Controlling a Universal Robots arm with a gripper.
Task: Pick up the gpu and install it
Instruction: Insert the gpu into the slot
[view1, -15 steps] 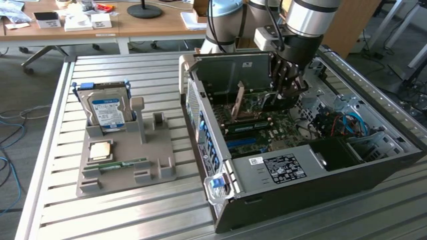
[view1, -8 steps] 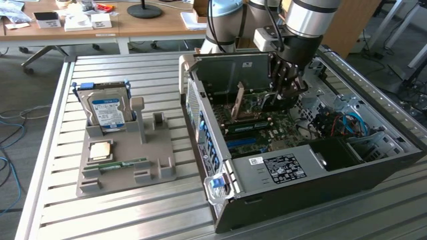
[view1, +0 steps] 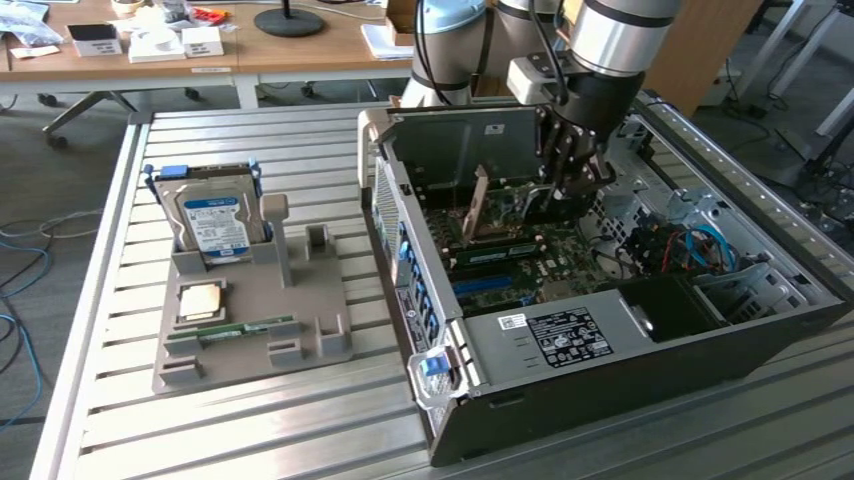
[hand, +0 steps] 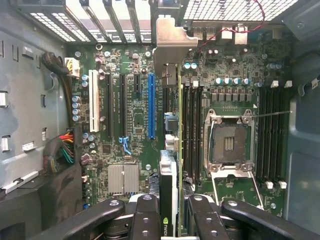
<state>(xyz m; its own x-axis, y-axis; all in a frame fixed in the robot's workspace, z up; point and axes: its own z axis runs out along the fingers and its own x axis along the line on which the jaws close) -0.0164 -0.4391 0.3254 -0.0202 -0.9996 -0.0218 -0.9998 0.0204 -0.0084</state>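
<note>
While the gripper (hand: 172, 212) is hanging inside the open computer case (view1: 667, 380), its jaws are pinching the gpu (hand: 169, 177) by one end, with the black fingers (hand: 146, 215) pressing on either face of the card. The gpu is hanging edge-on over the motherboard (hand: 135, 125), standing upright, with its silver end bracket (hand: 170, 42) pointing at the slotted rear wall of the case. It is sitting just beside the long blue slot (hand: 151, 105), between that slot and the black memory slots (hand: 192, 125); whether its lower edge is touching a socket, cannot tell. The empty processor socket (hand: 230, 142) is lying beyond the memory slots, and a small silver heatsink (hand: 123, 178) is showing on the other side of the blue slot. In the exterior view the arm (view1: 607, 40) is leaning in from the far side over the middle of the case, and a labelled power supply (view1: 567, 335) is occupying the case's near end. Well apart, at the exterior view's left, a gray holder (view1: 307, 300) is resting on the slatted metal table (view1: 267, 430). It is carrying a hard drive (view1: 214, 225) with a blue label, standing upright at its far end, a square chip (view1: 203, 300) lying flat nearer, and a narrow green memory stick (view1: 247, 328) lying nearest. A wooden desk (view1: 307, 50) is standing beyond the table's far edge.
</note>
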